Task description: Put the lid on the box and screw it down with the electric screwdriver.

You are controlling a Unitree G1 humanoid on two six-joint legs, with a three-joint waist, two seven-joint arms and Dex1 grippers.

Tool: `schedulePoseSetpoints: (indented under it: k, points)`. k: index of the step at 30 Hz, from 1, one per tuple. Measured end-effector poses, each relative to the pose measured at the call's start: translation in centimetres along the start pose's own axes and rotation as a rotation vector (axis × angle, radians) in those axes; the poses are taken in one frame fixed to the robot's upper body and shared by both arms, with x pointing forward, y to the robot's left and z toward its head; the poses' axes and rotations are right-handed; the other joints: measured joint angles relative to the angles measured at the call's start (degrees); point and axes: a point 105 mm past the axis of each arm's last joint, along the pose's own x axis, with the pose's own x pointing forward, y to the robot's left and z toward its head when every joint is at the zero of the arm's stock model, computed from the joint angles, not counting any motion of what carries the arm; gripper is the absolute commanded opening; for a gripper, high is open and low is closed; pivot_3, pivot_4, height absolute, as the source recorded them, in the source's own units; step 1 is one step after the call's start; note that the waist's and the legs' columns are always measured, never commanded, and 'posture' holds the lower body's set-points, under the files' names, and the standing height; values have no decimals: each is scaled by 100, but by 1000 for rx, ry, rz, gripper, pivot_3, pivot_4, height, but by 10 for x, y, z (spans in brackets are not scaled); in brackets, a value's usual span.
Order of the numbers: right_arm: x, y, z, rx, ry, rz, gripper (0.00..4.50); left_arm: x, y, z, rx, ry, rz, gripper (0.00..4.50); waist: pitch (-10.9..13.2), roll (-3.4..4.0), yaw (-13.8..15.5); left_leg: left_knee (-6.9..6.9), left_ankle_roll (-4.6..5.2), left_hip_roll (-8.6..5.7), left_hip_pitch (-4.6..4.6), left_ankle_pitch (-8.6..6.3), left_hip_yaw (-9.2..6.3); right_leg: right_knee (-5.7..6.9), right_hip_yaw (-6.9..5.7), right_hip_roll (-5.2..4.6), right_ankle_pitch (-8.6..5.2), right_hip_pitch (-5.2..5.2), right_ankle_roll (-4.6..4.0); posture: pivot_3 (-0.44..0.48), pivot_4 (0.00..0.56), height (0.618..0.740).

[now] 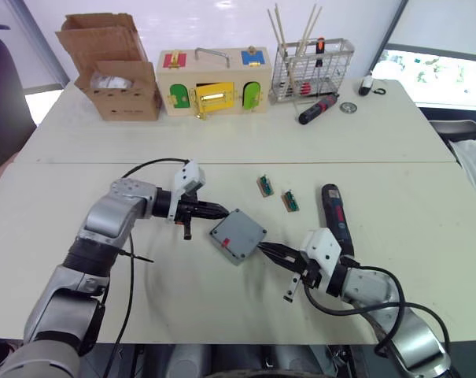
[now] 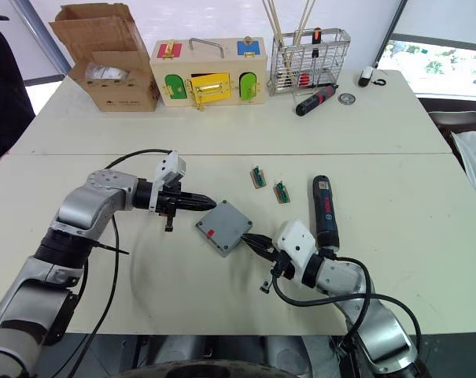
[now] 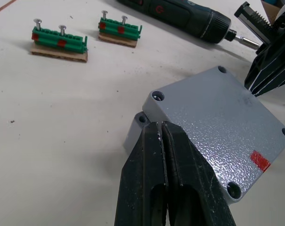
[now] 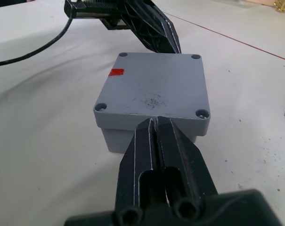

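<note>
lid (image 4: 154,89) sits flat on top of box (image 4: 118,137), grey on grey, four corner holes showing, small red mark near one edge. both near the middle of the table (image 1: 222,150), turned like a diamond. left gripper (image 1: 220,211) at the lid's upper left edge, fingers pressed together, nothing held, tips touching or just beside the lid's edge. right gripper (image 1: 267,251) at the opposite side, lower right, fingers also pressed together with nothing between, tips up against the lid's edge. electric screwdriver (image 1: 336,217) lying flat on the table to the right of the box, just past the right gripper, not held. two small green screw holders (image 3: 58,40) on brown bits of card, with screws standing up in them, between the box and the far half of the table. far back: open cardboard carton (image 1: 112,67) on the left, wooden box (image 1: 212,81) with coloured doors in the middle, wire basket (image 1: 311,71) with sticks and tools on the right. short black-and-red hand screwdriver (image 1: 319,109) lying in front of the basket, small round thing (image 1: 348,107) beside it.
</note>
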Motion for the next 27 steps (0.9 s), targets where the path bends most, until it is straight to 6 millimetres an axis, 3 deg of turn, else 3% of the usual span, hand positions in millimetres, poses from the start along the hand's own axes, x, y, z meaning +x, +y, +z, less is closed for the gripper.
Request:
schedulePoseSetpoints:
  k: [23,27]
  points:
    - [7,1,6,-10,-28,11,42,-2,2,-3,-5,5,19,37,0,0,0,0,0,0,0,0,-1,0,0,0,0,0,0,0,150,740]
    - [3,-8,7,-9,-29,-29,42,-3,4,-5,-16,6,25,37,0,0,2,0,0,0,0,0,0,0,0,0,0,0,0,0,150,740]
